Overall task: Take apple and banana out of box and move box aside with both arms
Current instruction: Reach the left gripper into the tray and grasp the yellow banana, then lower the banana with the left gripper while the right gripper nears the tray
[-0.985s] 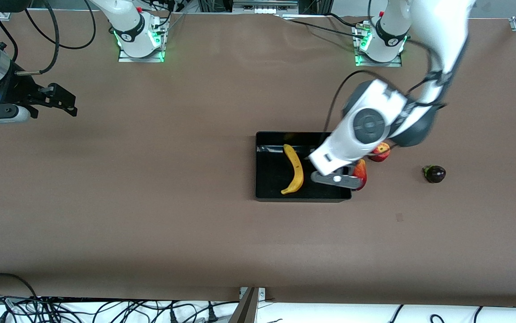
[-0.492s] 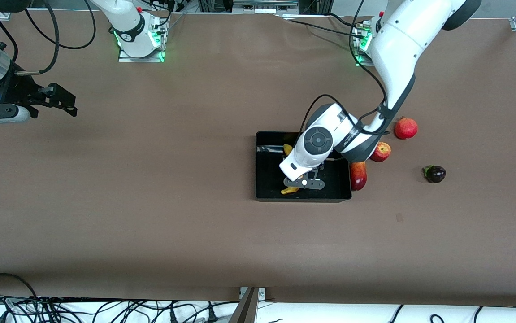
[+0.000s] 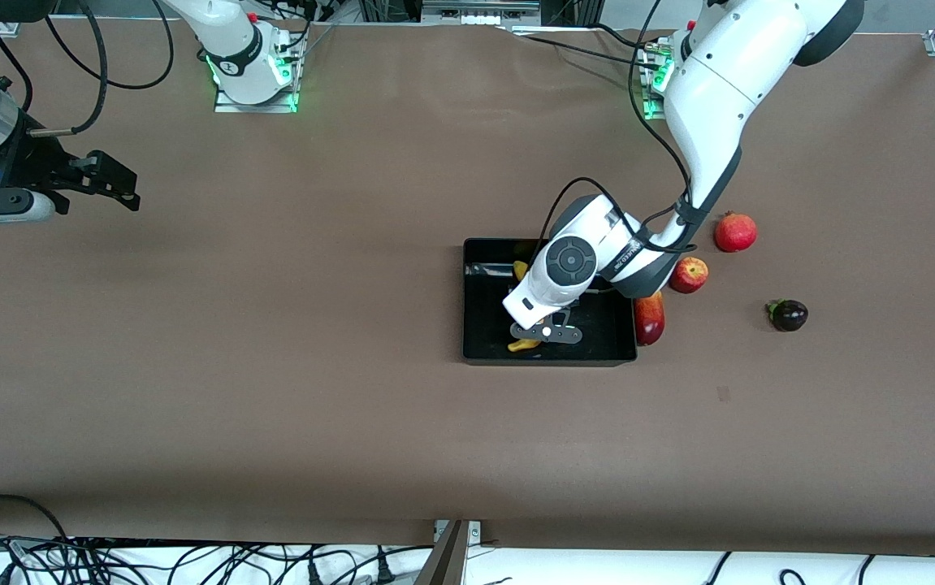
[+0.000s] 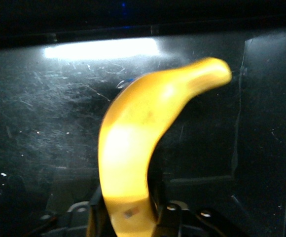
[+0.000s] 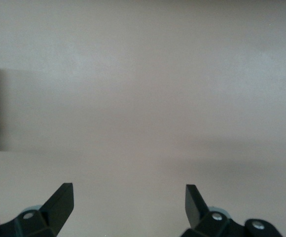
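Observation:
The black box (image 3: 468,302) sits mid-table, and the yellow banana (image 3: 521,270) lies in it, mostly hidden under the left arm. My left gripper (image 3: 545,327) is down inside the box. In the left wrist view the banana (image 4: 133,148) runs between the fingers, and the left gripper (image 4: 125,210) is closing around its near part. The red-yellow apple (image 3: 689,275) rests on the table just outside the box, toward the left arm's end. My right gripper (image 3: 114,185) waits open over bare table at the right arm's end; the right wrist view shows the right gripper (image 5: 128,197) with nothing between its fingers.
A red-yellow mango (image 3: 649,318) lies against the box's outer wall beside the apple. A red pomegranate (image 3: 735,231) and a dark purple fruit (image 3: 787,314) sit farther toward the left arm's end. Cables hang along the table edge nearest the camera.
The left arm swung from the mango side of the box to over the banana and came down. Its jaws are closing on the banana. The right arm has not moved.

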You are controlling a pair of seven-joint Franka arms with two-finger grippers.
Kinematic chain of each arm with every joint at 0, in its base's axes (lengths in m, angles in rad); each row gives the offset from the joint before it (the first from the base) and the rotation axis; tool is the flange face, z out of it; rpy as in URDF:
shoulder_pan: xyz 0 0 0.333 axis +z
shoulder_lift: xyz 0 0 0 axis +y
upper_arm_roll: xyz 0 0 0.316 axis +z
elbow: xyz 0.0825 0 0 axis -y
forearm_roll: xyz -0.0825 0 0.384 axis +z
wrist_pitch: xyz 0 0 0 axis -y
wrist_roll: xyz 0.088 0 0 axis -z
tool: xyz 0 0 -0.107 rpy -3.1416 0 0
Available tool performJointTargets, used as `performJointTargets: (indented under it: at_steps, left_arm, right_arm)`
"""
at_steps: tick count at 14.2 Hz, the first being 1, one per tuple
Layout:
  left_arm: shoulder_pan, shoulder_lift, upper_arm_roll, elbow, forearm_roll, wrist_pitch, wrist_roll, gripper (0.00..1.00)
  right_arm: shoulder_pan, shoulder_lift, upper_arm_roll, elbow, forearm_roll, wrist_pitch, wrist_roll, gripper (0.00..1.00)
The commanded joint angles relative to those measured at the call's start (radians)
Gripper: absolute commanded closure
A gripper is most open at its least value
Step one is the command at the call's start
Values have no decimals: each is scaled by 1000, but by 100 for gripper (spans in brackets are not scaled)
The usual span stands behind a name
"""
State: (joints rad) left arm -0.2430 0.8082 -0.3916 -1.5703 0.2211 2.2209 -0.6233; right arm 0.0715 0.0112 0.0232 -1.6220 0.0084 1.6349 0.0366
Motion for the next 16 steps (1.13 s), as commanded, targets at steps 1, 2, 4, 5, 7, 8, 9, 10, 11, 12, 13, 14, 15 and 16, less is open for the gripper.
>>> performJointTargets:
  at_steps: [1,2,4,5,7,8,9,10,11,12,13,14,15,16]
  left_arm:
    - [-2,-9,-1,6,27,-15,-26,92]
    - [4,-20,-1,10,27,-21,-26,90]
    - [8,-61,-1,29,27,-99,-19,91]
    - [10,-89,-3,47,24,-139,-18,91]
    - [19,-150,-3,97,14,-264,-15,90]
    - [33,-170,-3,140,14,-349,-12,90]
    - [47,-184,-3,185,14,-434,-12,89]
    - [71,-187,-3,228,24,-523,3,88]
    - [99,-187,0,261,29,-602,57,88]
    - [129,-187,5,277,38,-656,130,88]
    - [178,-187,11,274,53,-668,207,88]
    - [229,-182,16,266,57,-673,287,88]
    - [266,-170,31,262,73,-672,356,88]
    - [305,-147,43,262,108,-667,428,88]
  right_arm:
    - [-6,0,4,13,-10,-12,-1,0]
    - [-6,0,4,13,-10,-12,3,0]
    - [-6,0,4,13,-10,-12,5,0]
    - [-6,0,4,13,-10,-13,5,0]
    - [-6,0,3,13,-10,-13,5,0]
    - [-7,3,3,13,-10,-9,-3,0]
    - [-10,6,3,13,-10,-12,-1,0]
    - [-12,9,3,13,-8,-3,0,0]
    - [-13,15,3,13,-5,8,3,0]
    - [-13,32,3,13,-5,25,-9,0]
    - [-7,30,6,13,-7,23,-10,0]
    - [-3,26,13,11,-10,23,0,0]
    - [7,30,15,11,-7,22,-10,0]
    - [37,33,15,11,-10,22,-17,0]
